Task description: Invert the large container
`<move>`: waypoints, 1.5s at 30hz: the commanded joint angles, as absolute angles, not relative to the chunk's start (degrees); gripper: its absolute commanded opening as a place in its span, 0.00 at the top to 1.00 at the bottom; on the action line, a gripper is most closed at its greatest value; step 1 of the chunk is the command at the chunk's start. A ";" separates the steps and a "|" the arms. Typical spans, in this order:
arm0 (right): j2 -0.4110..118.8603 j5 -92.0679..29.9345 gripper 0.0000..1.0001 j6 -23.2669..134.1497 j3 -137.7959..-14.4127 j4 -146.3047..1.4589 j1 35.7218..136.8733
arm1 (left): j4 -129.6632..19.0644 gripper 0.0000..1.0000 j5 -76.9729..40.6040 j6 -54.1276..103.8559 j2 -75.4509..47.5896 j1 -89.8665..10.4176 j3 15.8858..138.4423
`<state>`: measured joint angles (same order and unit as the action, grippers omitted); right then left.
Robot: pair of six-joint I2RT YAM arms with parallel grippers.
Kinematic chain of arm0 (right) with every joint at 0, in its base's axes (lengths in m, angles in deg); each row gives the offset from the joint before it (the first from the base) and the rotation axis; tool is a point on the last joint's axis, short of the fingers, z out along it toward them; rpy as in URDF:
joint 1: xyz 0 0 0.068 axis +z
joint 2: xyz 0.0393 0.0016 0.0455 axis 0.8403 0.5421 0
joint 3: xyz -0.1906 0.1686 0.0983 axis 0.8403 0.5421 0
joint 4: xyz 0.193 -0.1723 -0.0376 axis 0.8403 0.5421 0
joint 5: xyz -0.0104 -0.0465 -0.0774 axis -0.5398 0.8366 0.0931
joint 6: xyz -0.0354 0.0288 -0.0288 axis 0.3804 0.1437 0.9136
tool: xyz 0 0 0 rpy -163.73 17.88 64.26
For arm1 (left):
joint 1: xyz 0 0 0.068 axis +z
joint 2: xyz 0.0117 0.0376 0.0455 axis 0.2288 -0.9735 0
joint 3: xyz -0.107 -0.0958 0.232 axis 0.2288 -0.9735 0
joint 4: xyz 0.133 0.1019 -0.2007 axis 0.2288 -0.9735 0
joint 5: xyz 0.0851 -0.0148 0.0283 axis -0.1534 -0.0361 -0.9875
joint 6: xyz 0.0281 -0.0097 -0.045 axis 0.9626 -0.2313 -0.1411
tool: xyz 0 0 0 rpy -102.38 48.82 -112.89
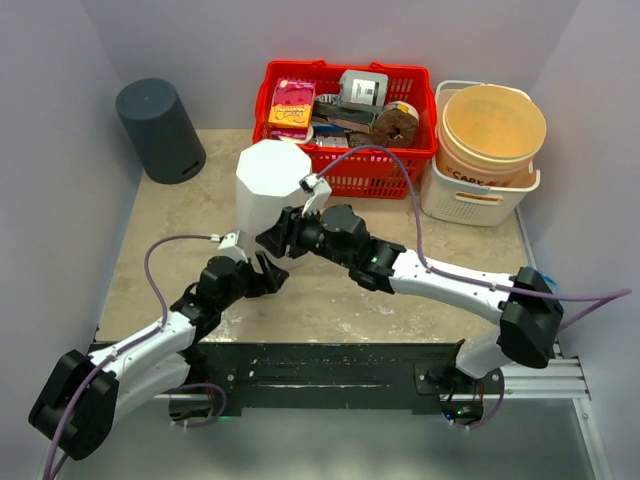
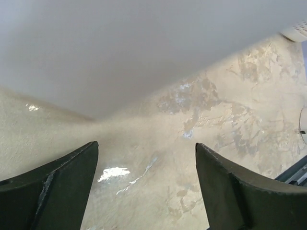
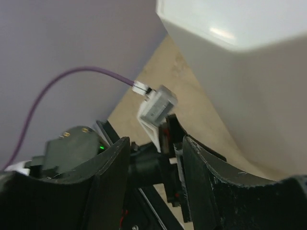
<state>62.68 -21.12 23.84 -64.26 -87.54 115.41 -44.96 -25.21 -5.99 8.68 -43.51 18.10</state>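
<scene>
Now | step: release, the flip looks done | tall white faceted plastic container [image 1: 268, 190] stands closed face up on beige stone worktop [image 1: 330, 310], centre | left tool [image 2: 146, 148] gaping at its near wall, empty | right tool [image 3: 156, 143] part-open beside it, grasping nothing | next: back both arms off without nudging it.

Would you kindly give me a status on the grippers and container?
Left gripper open, right gripper open, both empty. Large container standing, flat end up. Red basket close behind.
</scene>
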 commanded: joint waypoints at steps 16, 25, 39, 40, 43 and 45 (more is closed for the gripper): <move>54.53 -7.12 0.34 26.13 -60.59 -74.70 115.44 | -50.10 0.13 -28.18 -1.70 14.28 -43.81 22.48; 38.90 6.10 0.19 24.38 -53.12 -67.93 113.86 | -53.71 0.08 -35.47 -2.23 18.41 -47.32 24.59; 27.20 1.80 0.14 24.02 -45.82 -63.70 103.93 | -64.87 0.08 -74.95 -18.38 7.97 -73.86 34.69; 26.84 1.45 0.14 24.02 -45.56 -63.88 103.67 | -65.40 0.08 -78.09 -21.45 6.99 -75.61 35.22; 26.48 0.57 0.14 24.37 -45.38 -64.23 103.23 | -68.12 0.08 -84.33 -26.90 2.60 -78.95 38.03; 26.75 0.22 0.14 24.81 -45.56 -64.23 103.14 | -72.94 0.08 -87.60 -31.47 -1.18 -80.10 40.92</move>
<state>27.27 1.44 24.43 -45.40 -63.17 103.45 -66.70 -72.92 -19.74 3.94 -77.23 34.95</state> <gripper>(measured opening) 0.859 0.922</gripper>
